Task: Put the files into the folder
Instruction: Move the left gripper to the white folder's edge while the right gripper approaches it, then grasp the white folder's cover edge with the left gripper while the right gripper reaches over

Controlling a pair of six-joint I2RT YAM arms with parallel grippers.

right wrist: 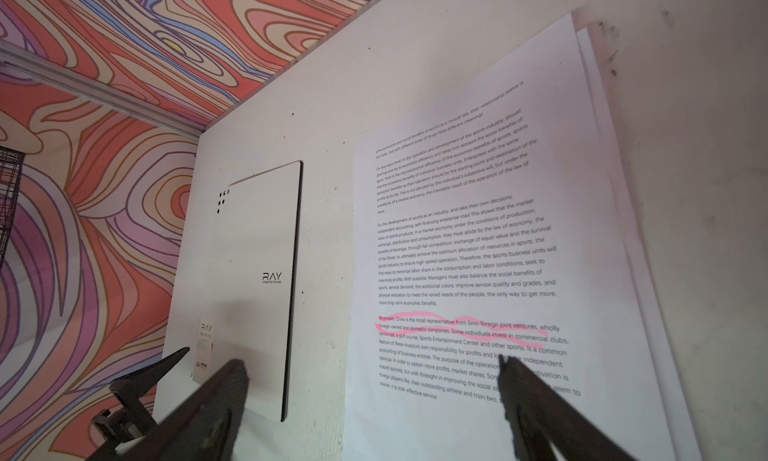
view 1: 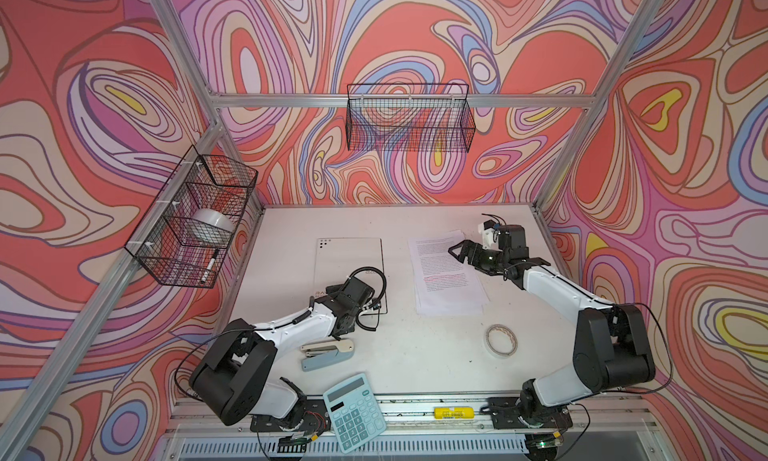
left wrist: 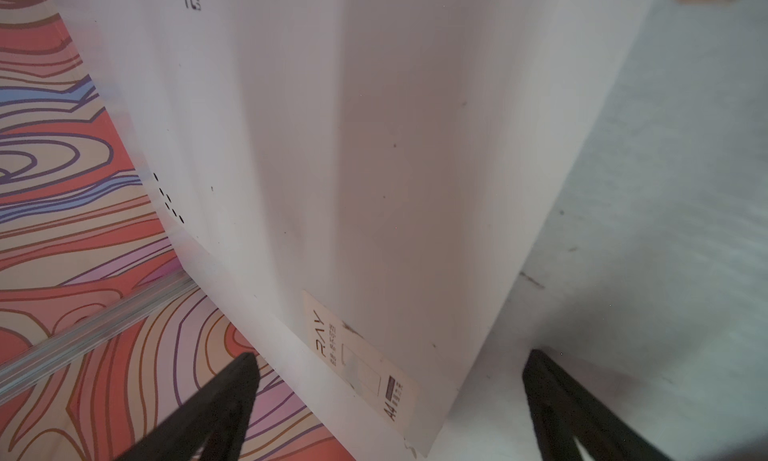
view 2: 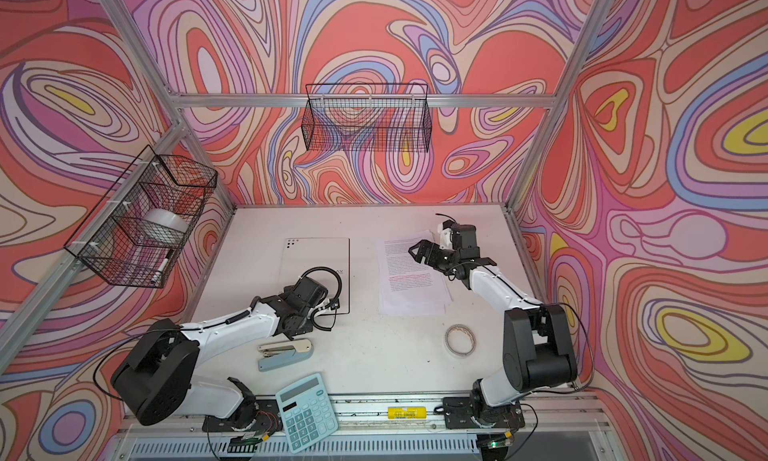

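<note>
Scanning the white table [view 1: 415, 355], we find the closed folder [view 1: 349, 255] left of centre, reading "RAY" and "A4", its near end hidden under the left arm. The pink-highlighted files [view 1: 444, 288] lie just right of it. Nearer sit a teal calculator [view 1: 353, 413], a stapler [view 1: 328, 353] and a tape roll [view 1: 502, 354]. The left gripper [left wrist: 392, 353] is spread empty over the folder, the right gripper [view 1: 459, 249] spread empty above the files.

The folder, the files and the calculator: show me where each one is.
the folder [view 1: 349, 257]: in a top view, blank middle of its white cover.
the files [view 1: 440, 287]: in a top view, top sheet, just below the pink highlighted lines.
the calculator [view 1: 354, 413]: in a top view, its keypad.
</note>
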